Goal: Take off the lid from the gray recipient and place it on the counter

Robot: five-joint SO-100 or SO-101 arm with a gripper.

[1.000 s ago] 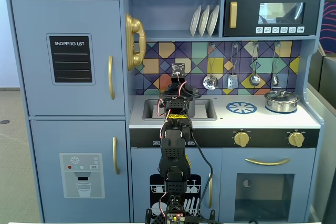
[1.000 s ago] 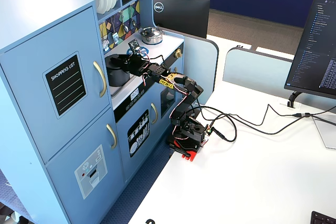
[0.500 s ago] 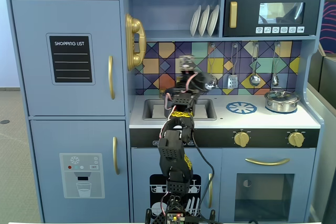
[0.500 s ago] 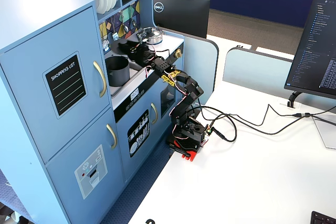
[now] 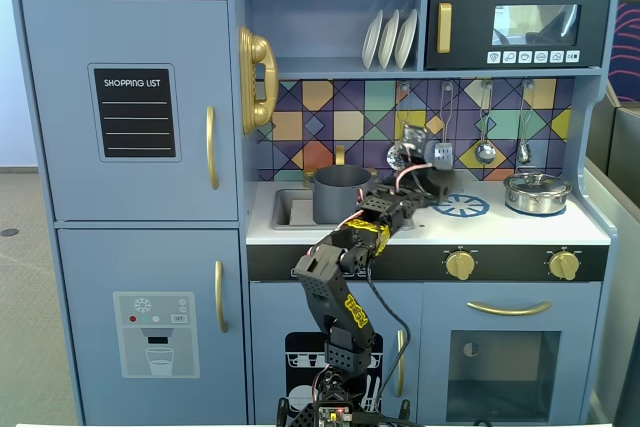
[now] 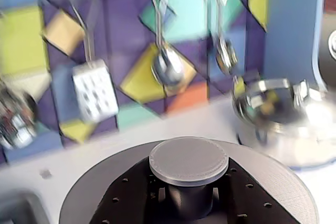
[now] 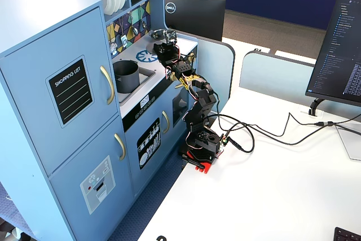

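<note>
Gripper (image 6: 189,203) pinching the knob of the lid (image 6: 294,192), seen from the wrist view: black jaws close in on the knob stem from both sides, the knob's round top sits dead centre, and the dark-gray disc spreads out beneath it. The lid is off the pot, held up over the white bench (image 5: 500,230), which is the toy kitchen's countertop. In a fixed view the gripper (image 5: 432,169) sits at about 3 o'clock from the gray pot (image 5: 340,194), well apart from it, just above the blue burner print (image 5: 462,206). The gray pot stands open, its rim bare, at the left end of the bench by the sink cut-out (image 5: 290,209); in another fixed view the pot (image 7: 126,76) is at 8 o'clock from the gripper (image 7: 164,44). Shiny steel pot (image 5: 536,191) with its own lid on, at 3 o'clock from the burner print, near the right end of the bench; in the wrist view it is blurred at 2 o'clock (image 6: 283,114). Utensils hang on the coloured tile backsplash behind: a perforated spatula (image 6: 94,90) at 10 o'clock and a ladle (image 6: 168,66) at 12 o'clock in the wrist view. The arm (image 5: 345,277) rises from its base in front of the kitchen's lower doors.
</note>
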